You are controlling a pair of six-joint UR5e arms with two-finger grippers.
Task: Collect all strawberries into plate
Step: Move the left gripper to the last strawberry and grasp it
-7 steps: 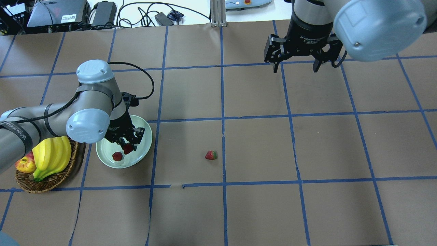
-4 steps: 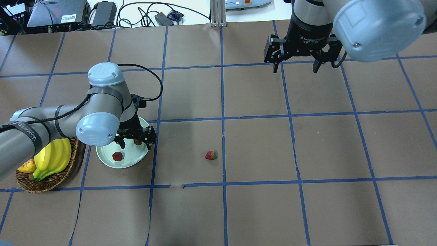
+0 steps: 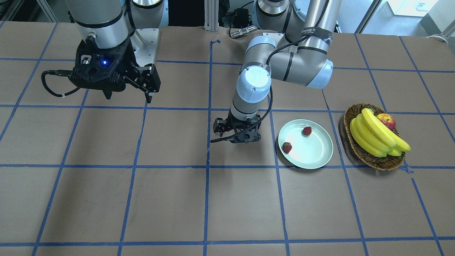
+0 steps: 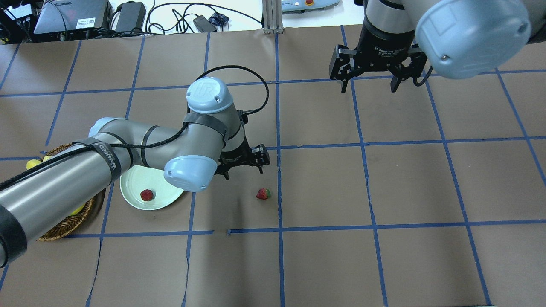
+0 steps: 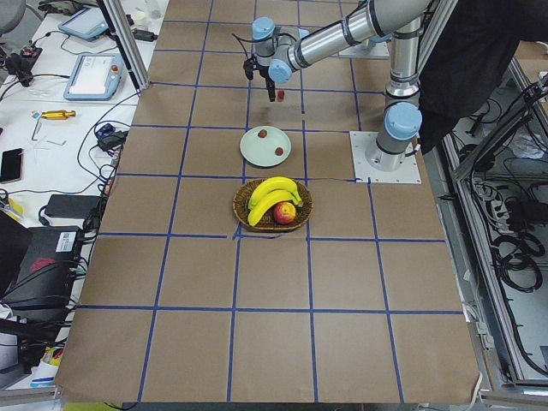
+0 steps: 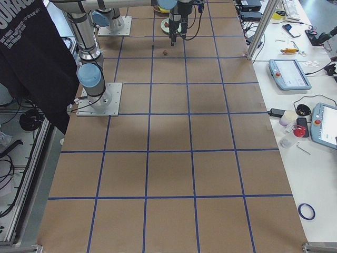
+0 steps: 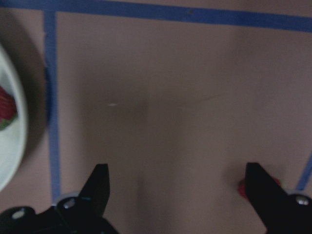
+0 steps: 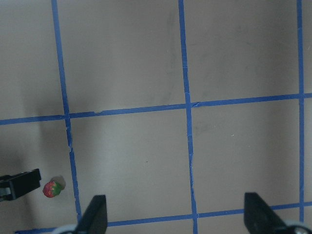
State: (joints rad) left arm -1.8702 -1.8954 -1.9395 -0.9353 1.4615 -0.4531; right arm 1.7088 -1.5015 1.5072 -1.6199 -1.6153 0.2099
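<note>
The pale plate holds two strawberries; from overhead only one shows, since the left arm covers the other. A third strawberry lies on the brown paper to the right of the plate. My left gripper hangs open and empty just behind and left of that berry, whose red edge peeks out beside one finger. Far back on the right, my right gripper is open and empty.
A wicker basket with bananas and an apple stands beside the plate on its outer side. Blue tape lines grid the paper. Cables and electronics lie beyond the table's far edge.
The left gripper has swung right, off the plate to a spot beside the loose strawberry, leaving a second berry in the plate. The right arm has not moved.
</note>
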